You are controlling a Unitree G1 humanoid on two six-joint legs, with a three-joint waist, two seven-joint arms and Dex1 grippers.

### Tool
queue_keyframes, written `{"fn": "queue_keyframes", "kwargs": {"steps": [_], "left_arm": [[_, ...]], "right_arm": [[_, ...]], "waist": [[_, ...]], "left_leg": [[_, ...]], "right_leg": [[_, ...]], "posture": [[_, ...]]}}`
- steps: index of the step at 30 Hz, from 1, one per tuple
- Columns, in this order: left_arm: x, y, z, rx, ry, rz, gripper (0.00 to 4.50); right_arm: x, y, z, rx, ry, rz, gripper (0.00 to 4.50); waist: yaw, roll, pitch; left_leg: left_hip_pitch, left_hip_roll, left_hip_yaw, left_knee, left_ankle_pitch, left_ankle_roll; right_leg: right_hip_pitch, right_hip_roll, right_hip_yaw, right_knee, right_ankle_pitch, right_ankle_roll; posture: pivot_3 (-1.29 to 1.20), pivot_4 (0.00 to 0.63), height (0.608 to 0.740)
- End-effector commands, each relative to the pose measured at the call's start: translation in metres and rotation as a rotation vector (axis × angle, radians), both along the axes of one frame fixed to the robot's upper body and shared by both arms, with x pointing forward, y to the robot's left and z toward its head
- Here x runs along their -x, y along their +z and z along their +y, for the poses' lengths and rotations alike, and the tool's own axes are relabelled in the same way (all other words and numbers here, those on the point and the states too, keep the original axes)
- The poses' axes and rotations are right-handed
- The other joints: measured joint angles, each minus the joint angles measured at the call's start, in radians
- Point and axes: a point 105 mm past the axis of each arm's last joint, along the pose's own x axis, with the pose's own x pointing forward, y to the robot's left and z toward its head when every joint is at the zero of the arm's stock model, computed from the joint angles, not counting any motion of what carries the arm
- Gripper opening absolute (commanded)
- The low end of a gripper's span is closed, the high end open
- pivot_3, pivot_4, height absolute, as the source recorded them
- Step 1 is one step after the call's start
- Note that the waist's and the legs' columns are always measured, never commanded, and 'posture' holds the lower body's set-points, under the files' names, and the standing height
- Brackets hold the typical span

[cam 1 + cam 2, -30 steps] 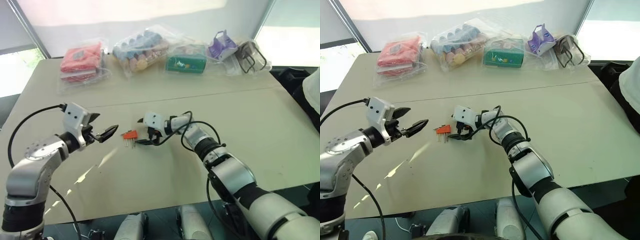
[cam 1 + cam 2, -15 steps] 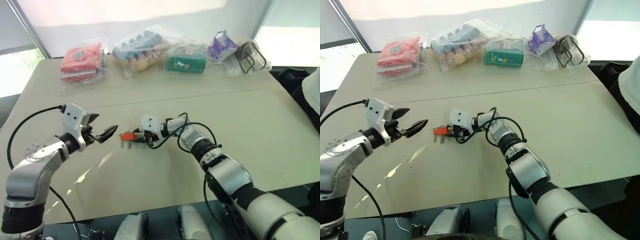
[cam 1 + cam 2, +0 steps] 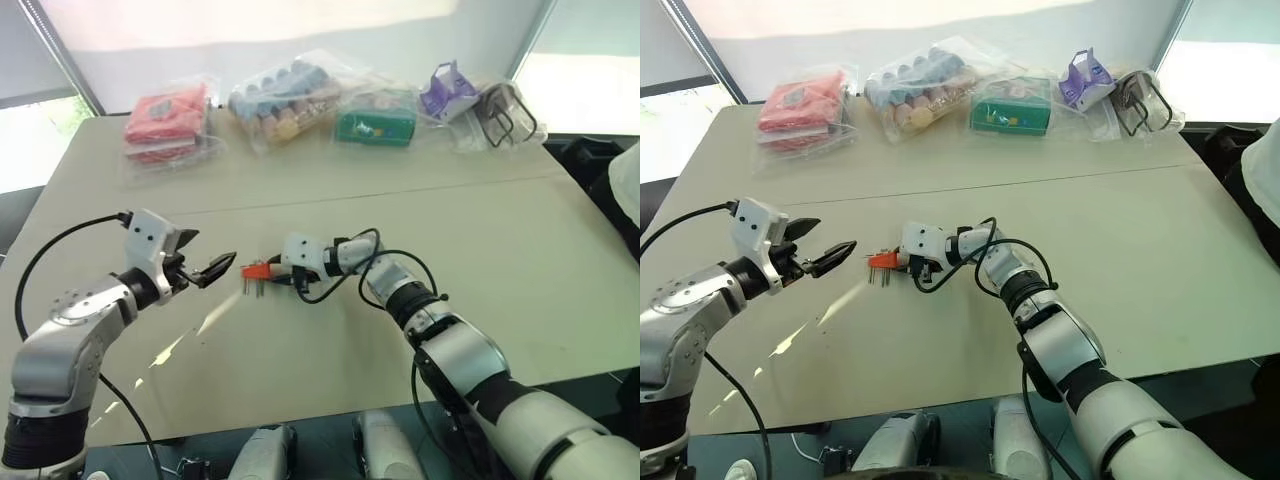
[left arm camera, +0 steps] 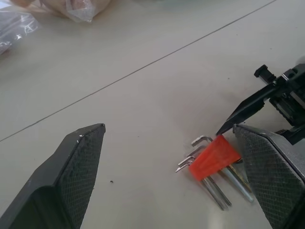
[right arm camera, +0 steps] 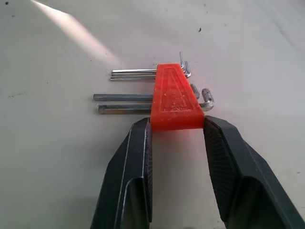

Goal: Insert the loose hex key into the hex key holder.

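While the hex key holder [image 5: 174, 99] lies flat on the table [image 3: 520, 240], near the middle, the right gripper [image 5: 175, 125] has its two fingers pinched on the holder's wide end, several keys sticking out either side of the orange block. Just to its left the left gripper [image 3: 212, 268] hangs above the tabletop, jaws spread wide and holding nothing. I cannot pick out the loose hex key.
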Motion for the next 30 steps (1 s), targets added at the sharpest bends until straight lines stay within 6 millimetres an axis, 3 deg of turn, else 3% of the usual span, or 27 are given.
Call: {"fn": "queue_keyframes", "kwargs": {"steps": [1, 8, 14, 22, 30], "left_arm": [[-0.003, 0.017, -0.013, 0.050, -0.084, -0.033, 4.50], [-0.010, 0.042, -0.046, 0.219, -0.309, 0.003, 4.50], [-0.012, 0.061, -0.072, 0.326, -0.499, 0.038, 4.50], [-0.017, 0.065, -0.087, 0.366, -0.570, 0.056, 4.50], [-0.017, 0.069, -0.086, 0.381, -0.566, 0.040, 4.50]], "right_arm": [[-0.001, 0.051, -0.009, -0.104, 0.007, -0.297, 0.99], [0.021, 0.095, -0.037, -0.120, 0.031, -0.716, 0.99], [0.043, 0.122, -0.047, -0.162, 0.050, -0.903, 0.99], [0.050, 0.129, -0.049, -0.164, 0.043, -0.938, 0.99], [0.052, 0.125, -0.049, -0.149, 0.047, -0.929, 0.99]], "waist": [[0.008, 0.000, 0.000], [0.012, 0.000, 0.000], [0.013, -0.001, 0.000], [0.013, -0.001, 0.000], [0.013, -0.001, 0.000]], "left_leg": [[0.000, 0.000, 0.000, 0.000, 0.000, 0.000], [0.001, 0.000, 0.001, 0.000, 0.000, 0.000], [0.000, 0.000, 0.002, 0.000, 0.000, 0.000], [0.000, 0.000, 0.002, 0.001, 0.000, 0.000], [0.000, 0.000, 0.002, 0.001, 0.000, 0.000]], "right_leg": [[0.000, 0.000, 0.000, 0.000, 0.000, 0.000], [0.000, 0.000, 0.000, 0.000, 0.000, 0.000], [0.000, 0.001, 0.000, 0.000, 0.000, 0.000], [0.000, 0.001, 0.000, 0.000, 0.000, 0.000], [0.000, 0.001, 0.000, 0.000, 0.000, 0.000]], "posture": [[0.00, 0.150, 0.740], [0.00, 0.150, 0.740], [0.00, 0.150, 0.740], [0.00, 0.150, 0.740], [0.00, 0.150, 0.740]]}}
